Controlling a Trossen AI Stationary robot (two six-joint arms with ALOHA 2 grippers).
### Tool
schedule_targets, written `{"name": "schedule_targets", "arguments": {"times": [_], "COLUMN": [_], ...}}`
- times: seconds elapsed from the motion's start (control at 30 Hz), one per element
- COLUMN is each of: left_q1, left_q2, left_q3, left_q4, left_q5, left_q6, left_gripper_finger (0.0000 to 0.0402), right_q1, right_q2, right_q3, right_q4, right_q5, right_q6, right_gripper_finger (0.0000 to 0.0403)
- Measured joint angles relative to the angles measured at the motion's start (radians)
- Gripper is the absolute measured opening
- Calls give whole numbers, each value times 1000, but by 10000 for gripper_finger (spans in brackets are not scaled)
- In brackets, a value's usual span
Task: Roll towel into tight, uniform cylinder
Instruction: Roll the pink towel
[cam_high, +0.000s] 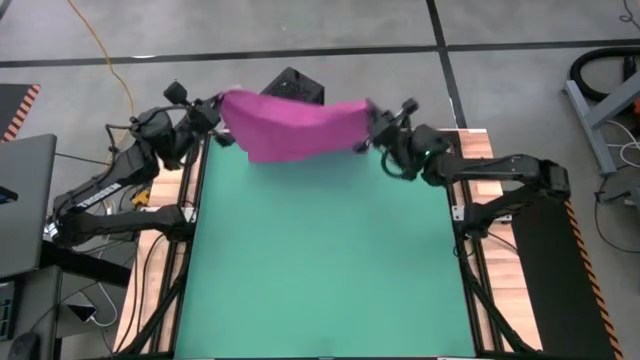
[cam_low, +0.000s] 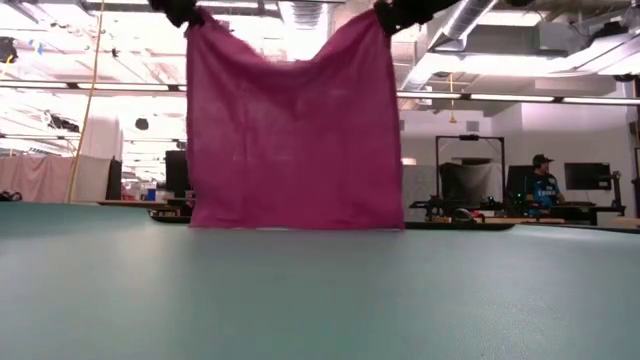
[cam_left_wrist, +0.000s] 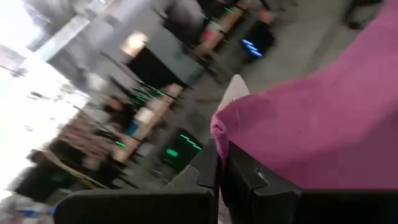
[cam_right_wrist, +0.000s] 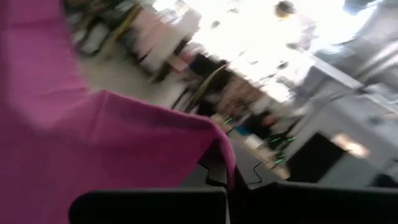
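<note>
The magenta-pink towel (cam_high: 292, 126) hangs spread out between my two grippers above the far edge of the green mat (cam_high: 320, 260). In the low view the towel (cam_low: 292, 130) hangs as a flat sheet, its lower edge (cam_low: 295, 225) at about mat level. My left gripper (cam_high: 215, 105) is shut on its upper left corner and my right gripper (cam_high: 372, 118) is shut on its upper right corner. A white tag (cam_left_wrist: 235, 87) shows by the left corner. My left gripper pinches the towel's upper left corner (cam_left_wrist: 221, 134) between its two fingers, at the cloth's edge. The towel hangs below it, sagging a little along the top edge. My right gripper pinches the towel's upper right corner (cam_right_wrist: 225, 149) between its two fingers. The cloth hangs down from that corner.
The green mat covers the table, with wooden strips (cam_high: 165, 200) along both sides. A dark box (cam_high: 295, 85) stands beyond the table's far edge. A laptop (cam_high: 25, 200) sits at the left. A person (cam_low: 542, 180) sits far back in the room.
</note>
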Motion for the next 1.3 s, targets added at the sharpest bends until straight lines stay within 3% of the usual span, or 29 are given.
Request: {"name": "schedule_targets", "arguments": {"times": [0.17,0.27,0.37,0.53,0.73,0.87,1.03,1.13,1.3], "left_q1": [-67,-109,-151,-232,-355,-452,-522,-530,-530], "left_q2": [-87,-143,-194,-270,-317,-334,-329,-312,-259], "left_q3": [0,-8,-50,-180,-319,-344,-344,-344,-355], "left_q4": [-343,-548,-668,-714,-652,-536,-472,-486,-490], "left_q5": [48,157,282,445,524,495,287,218,218], "left_q6": [-274,-472,-659,-884,-1111,-1175,-1125,-1108,-1115], "left_gripper_finger": [0,0,0,0,0,0,0,0,0], "right_q1": [201,330,449,622,749,789,748,701,619], "right_q2": [-11,-14,-15,9,25,25,25,25,27], "right_q3": [0,-1,-1,-2,-2,-2,-2,-5,-30], "right_q4": [-389,-607,-789,-982,-1109,-1190,-1309,-1354,-1339], "right_q5": [173,256,265,267,263,286,292,261,135], "right_q6": [240,460,758,1146,1466,1621,1763,1816,1820], "right_gripper_finger": [8,8,8,8,8,8,8,8,8]}}
